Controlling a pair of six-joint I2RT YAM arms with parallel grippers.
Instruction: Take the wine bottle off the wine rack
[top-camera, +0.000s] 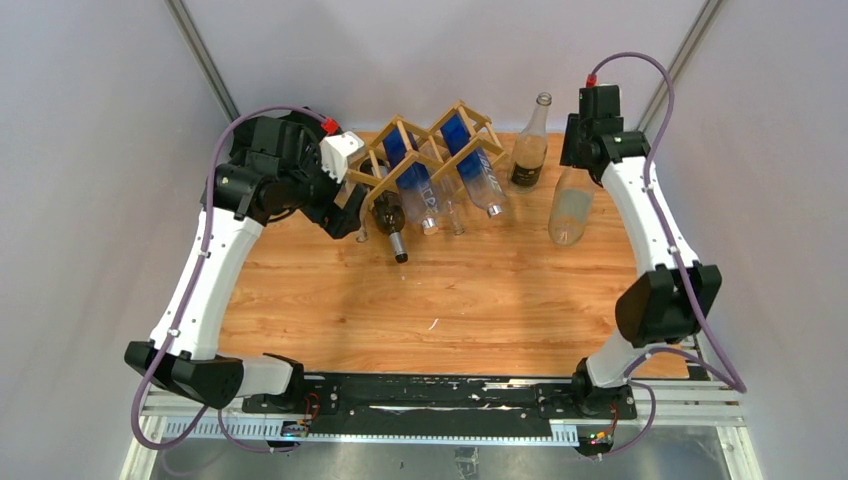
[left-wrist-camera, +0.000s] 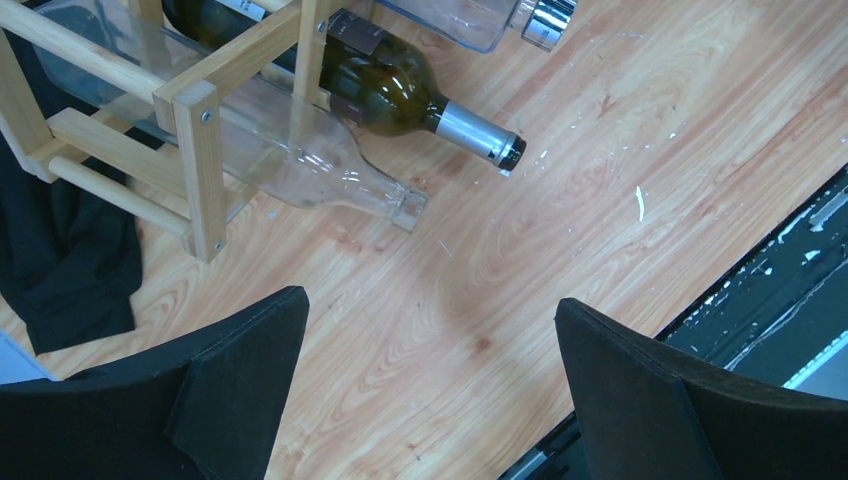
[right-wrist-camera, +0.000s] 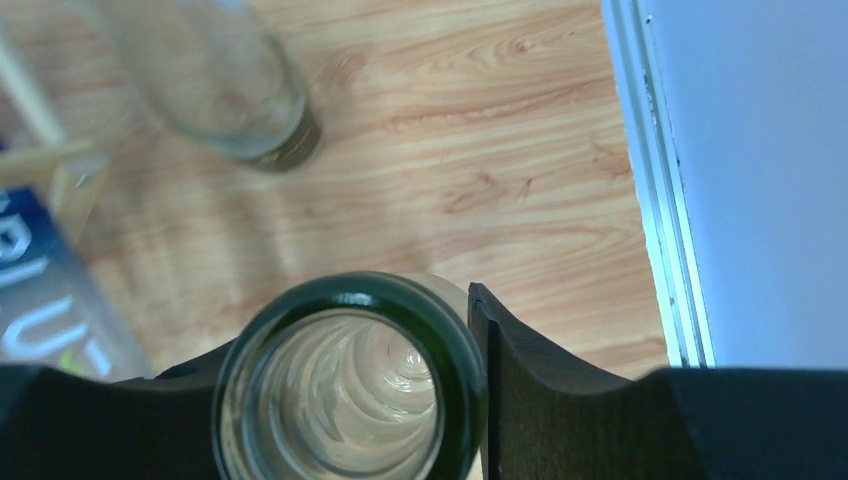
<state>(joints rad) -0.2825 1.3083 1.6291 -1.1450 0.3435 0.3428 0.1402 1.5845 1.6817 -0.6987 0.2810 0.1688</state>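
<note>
Grey walls close around a wood desk (top-camera: 470, 300), near half open. Wine rack (top-camera: 425, 150) far left-centre; wine bottle (top-camera: 390, 215) in lower cell, neck jutting out. Left gripper (left-wrist-camera: 430, 305) wide open, empty, beside rack's end. Right gripper (right-wrist-camera: 345, 340) clamped on clear bottle (top-camera: 570, 210) by right edge.

We see the wooden table (top-camera: 480, 300) carrying the wine rack (top-camera: 425, 150) along its far edge, a glass bottle (top-camera: 530, 150) upright toward the far right corner, and a black cloth (left-wrist-camera: 60, 260) beside the rack.
</note>
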